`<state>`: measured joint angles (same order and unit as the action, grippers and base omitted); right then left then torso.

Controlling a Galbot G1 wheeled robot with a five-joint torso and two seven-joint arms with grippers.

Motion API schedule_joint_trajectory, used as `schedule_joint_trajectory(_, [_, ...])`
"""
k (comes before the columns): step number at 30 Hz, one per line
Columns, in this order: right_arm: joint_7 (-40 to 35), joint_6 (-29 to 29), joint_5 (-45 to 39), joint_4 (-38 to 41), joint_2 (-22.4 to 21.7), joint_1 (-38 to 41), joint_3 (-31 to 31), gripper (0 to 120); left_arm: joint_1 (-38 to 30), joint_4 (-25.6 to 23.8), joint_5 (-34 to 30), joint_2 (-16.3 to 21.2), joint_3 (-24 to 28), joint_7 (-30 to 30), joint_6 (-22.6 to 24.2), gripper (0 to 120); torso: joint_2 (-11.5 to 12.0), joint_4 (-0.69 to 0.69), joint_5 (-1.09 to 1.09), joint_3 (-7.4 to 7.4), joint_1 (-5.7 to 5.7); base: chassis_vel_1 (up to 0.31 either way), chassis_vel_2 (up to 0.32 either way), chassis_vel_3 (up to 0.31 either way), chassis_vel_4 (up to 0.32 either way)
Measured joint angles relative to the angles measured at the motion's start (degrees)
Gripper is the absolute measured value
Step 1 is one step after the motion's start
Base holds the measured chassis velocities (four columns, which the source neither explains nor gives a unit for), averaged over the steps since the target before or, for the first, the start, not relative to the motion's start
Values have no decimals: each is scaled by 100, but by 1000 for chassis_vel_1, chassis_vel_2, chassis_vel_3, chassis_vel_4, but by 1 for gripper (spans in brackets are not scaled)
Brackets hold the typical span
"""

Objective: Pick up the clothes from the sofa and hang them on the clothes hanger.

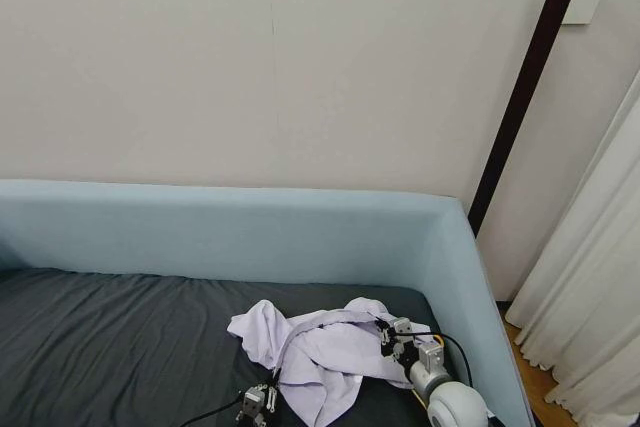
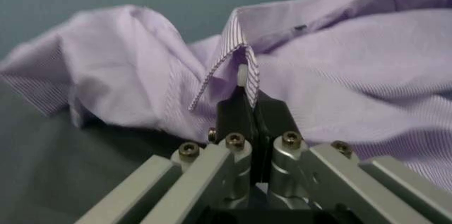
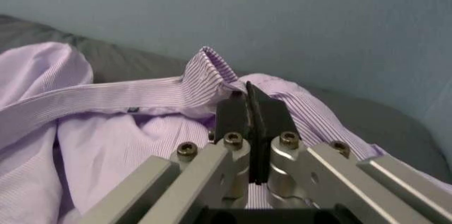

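A crumpled lilac pinstriped shirt [image 1: 320,347] lies on the sofa's dark grey seat [image 1: 110,347], near its right end. My left gripper [image 1: 262,392] is at the shirt's near edge. In the left wrist view the left gripper [image 2: 249,97] is shut on a striped collar edge of the shirt [image 2: 339,75]. My right gripper [image 1: 388,332] is at the shirt's right side. Seen from the right wrist, the right gripper [image 3: 249,96] is shut on a raised fold of the shirt [image 3: 127,97]. The hanger's dark pole [image 1: 528,77] slants up at the right.
The sofa's light blue backrest [image 1: 220,232] and right arm [image 1: 470,287] wall in the seat. A white curtain [image 1: 590,307] hangs at the far right, beside a strip of wooden floor [image 1: 530,387]. A plain wall stands behind.
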<state>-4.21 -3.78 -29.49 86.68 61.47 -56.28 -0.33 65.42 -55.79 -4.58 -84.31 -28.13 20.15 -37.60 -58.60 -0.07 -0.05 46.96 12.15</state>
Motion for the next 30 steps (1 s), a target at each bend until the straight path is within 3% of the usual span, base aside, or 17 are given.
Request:
schedule_joint_trajectory(2, [-5,15,-12,35,-12,-3,6,0,31,-96,-49,38,1,-3,-2,0,0,0,0,0,0,0,0,0,0])
schedule_joint_trajectory(4, [8,98,-88,247,-92,-22,61,0,211,-707,-219,234,-10,-39,-10,0,0,0,0,0,0,0,0,0,0])
schedule_joint_trajectory(5, [8,98,-88,247,-92,-22,61,0,211,-707,-219,234,-10,-39,-10,0,0,0,0,0,0,0,0,0,0])
schedule_joint_trajectory(8, [206,304,-217,688,-280,-58,271,0,517,-1984,-609,604,-52,-242,111,0,0,1,-1,0,0,0,0,0,0])
schedule_joint_trajectory(11, [194,339,-282,924,-381,-53,335,0,585,-2606,-869,816,-61,-369,266,0,0,1,0,-1,0,0,0,0,0])
schedule_joint_trajectory(12, [0,291,-496,1310,-515,-23,373,0,598,-3262,-1262,1108,-55,-521,501,0,0,0,0,0,0,0,0,0,0])
schedule_joint_trajectory(13, [-108,221,-638,1500,-584,-2,397,0,577,-3573,-1481,1280,-52,-605,629,0,0,1,-1,0,1,0,0,0,0])
schedule_joint_trajectory(14, [-108,221,-638,1500,-584,-2,397,0,577,-3573,-1481,1280,-52,-605,629,0,0,1,-1,0,1,0,0,0,0])
schedule_joint_trajectory(16, [-467,-21,-1190,2223,-838,104,477,0,420,-4333,-2095,1895,-49,-865,958,0,0,-1,-1,-1,0,0,0,0,0])
schedule_joint_trajectory(19, [-709,-126,-1822,2886,-1208,395,555,0,223,-5023,-2804,2773,-145,-1158,1288,0,0,-1,0,0,1,0,0,0,0])
schedule_joint_trajectory(20, [-709,-126,-1822,2886,-1208,395,555,0,223,-5023,-2804,2773,-145,-1158,1288,0,0,-1,0,0,1,0,0,0,0])
schedule_joint_trajectory(24, [-729,41,-2494,3343,-1636,1019,651,0,-128,-5579,-3584,3716,-352,-1442,1569,0,0,0,-2,0,1,0,0,0,0])
schedule_joint_trajectory(25, [-729,41,-2494,3343,-1636,1019,651,0,-128,-5579,-3584,3716,-352,-1442,1569,0,0,0,-2,0,1,0,0,0,0])
schedule_joint_trajectory(30, [-775,182,-2980,3551,-1888,1710,543,0,-553,-5719,-4168,4546,-476,-1617,1708,0,0,1,-1,0,1,0,0,0,0])
